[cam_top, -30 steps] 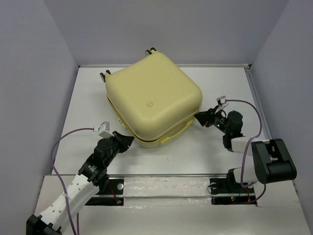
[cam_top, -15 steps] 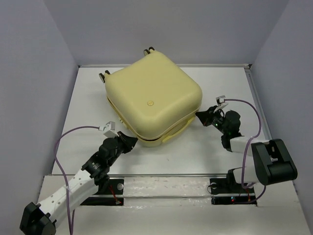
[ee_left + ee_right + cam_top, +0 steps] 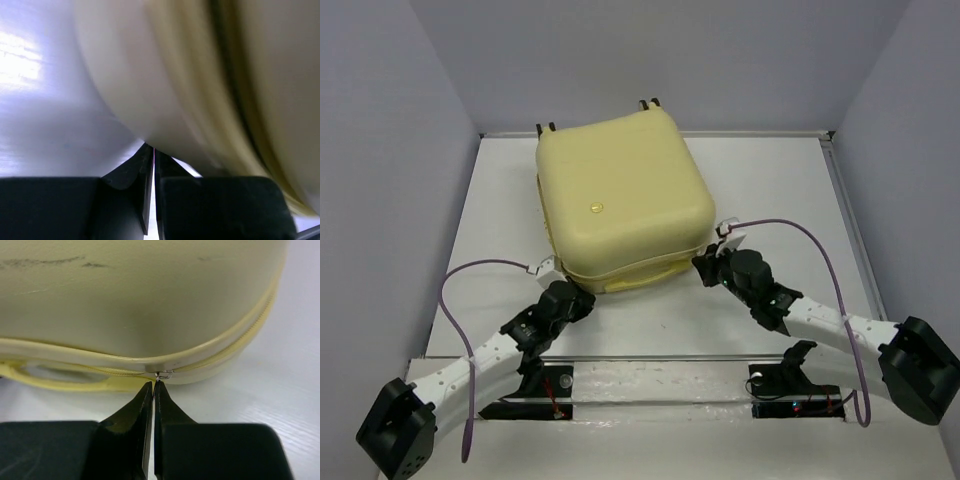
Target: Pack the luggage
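The luggage (image 3: 620, 205), a pale yellow hard-shell suitcase, lies flat and closed on the white table, its round emblem (image 3: 597, 208) facing up. My left gripper (image 3: 582, 298) is shut, and its tips (image 3: 152, 147) touch the rounded near-left corner of the shell (image 3: 200, 75). My right gripper (image 3: 703, 262) is at the near-right corner. In the right wrist view it (image 3: 153, 384) is shut on the small metal zipper pull (image 3: 163, 374), where the zipper line (image 3: 240, 340) meets the seam. What is inside the suitcase is hidden.
Caster wheels (image 3: 545, 128) (image 3: 648, 102) stick out at the suitcase's far edge near the back wall. A pale yellow side handle (image 3: 60, 380) lies left of the zipper pull. Grey walls close in the table on three sides. Purple cables (image 3: 800, 232) loop above both arms.
The suitcase has turned and shifted left. The left gripper has moved down at its near-left corner, the right arm has swung inward to the near-right one, and the right gripper has closed on the zipper pull.
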`<action>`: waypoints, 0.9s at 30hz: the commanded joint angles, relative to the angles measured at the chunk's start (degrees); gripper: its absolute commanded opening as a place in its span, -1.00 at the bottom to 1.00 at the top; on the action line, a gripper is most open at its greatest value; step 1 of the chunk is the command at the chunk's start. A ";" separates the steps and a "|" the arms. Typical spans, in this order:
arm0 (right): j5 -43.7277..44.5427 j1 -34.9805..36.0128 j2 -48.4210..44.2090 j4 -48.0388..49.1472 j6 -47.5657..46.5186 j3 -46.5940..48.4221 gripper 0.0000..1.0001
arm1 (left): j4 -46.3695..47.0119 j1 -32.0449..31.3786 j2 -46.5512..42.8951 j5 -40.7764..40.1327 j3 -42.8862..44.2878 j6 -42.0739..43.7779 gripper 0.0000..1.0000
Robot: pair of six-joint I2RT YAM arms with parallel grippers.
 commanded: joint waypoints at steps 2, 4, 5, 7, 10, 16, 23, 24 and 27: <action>-9.75 14.90 3.71 -15.32 5.18 5.02 -0.86 | 24.27 -1.50 2.19 1.63 5.67 1.64 -0.66; -7.98 15.44 3.63 -16.13 6.15 4.76 -0.86 | 24.72 -1.41 2.81 1.02 5.93 2.26 -0.66; -3.62 15.44 2.24 -16.30 6.84 4.32 -0.86 | 24.81 -1.50 3.16 0.93 6.20 2.69 -0.66; 1.23 15.44 0.30 -18.05 7.03 3.79 -0.86 | 25.07 -1.41 3.69 1.36 6.64 2.79 -0.66; 2.39 14.29 -1.90 -20.95 6.06 5.63 -0.87 | 25.07 -1.76 2.64 2.42 5.85 2.96 -0.55; 1.87 11.74 -3.93 -22.46 4.83 7.04 -0.86 | 24.98 -1.85 -3.51 4.35 -0.21 -0.37 0.22; -0.07 11.74 -3.93 -24.04 5.36 7.13 -0.86 | 27.70 -2.55 -7.38 9.53 -3.03 -3.01 0.33; 0.02 11.74 -3.75 -24.13 5.36 7.13 -0.86 | 29.01 -3.07 -7.12 10.41 -3.03 -3.45 0.34; 0.29 11.74 -3.75 -24.13 5.45 7.31 -0.86 | 30.61 -7.11 -5.72 10.95 -1.98 -3.89 0.34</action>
